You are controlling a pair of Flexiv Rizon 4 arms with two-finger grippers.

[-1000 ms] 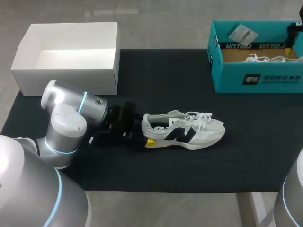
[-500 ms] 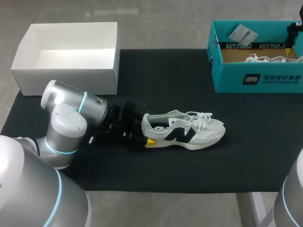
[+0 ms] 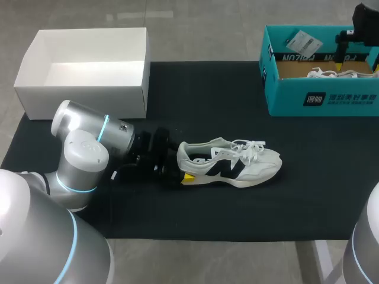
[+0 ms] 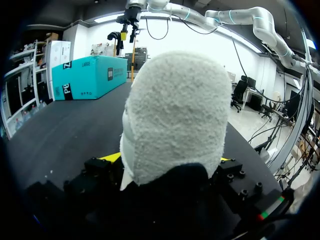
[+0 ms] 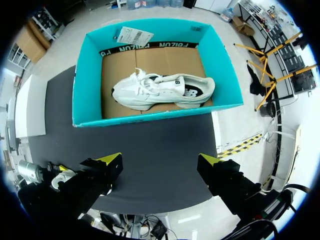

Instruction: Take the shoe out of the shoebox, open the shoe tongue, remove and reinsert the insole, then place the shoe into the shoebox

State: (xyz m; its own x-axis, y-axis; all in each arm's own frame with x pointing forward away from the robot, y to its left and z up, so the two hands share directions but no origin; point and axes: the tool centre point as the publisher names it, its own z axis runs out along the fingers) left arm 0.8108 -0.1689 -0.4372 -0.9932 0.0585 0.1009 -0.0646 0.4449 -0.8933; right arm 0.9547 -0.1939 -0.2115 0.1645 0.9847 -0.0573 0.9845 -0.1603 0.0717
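The left gripper (image 4: pixel 166 158) clamps the heel of the shoe (image 3: pixel 231 164) on the mat (image 3: pixel 308 189), toe pointing to 3 o'clock. The right gripper (image 5: pixel 162 165), wide open, hangs over the teal box (image 5: pixel 150 118). The shoe lies well off at its 7 o'clock, so the left arm is nearer.

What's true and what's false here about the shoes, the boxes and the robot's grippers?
1. A white shoe lies on the black mat. True.
2. The teal box has nothing in it. False: another shoe lies inside it.
3. The right gripper is open and holds nothing. True.
4. The left gripper is at the toe of the white shoe. False: it is at the heel, shut on it from both sides.
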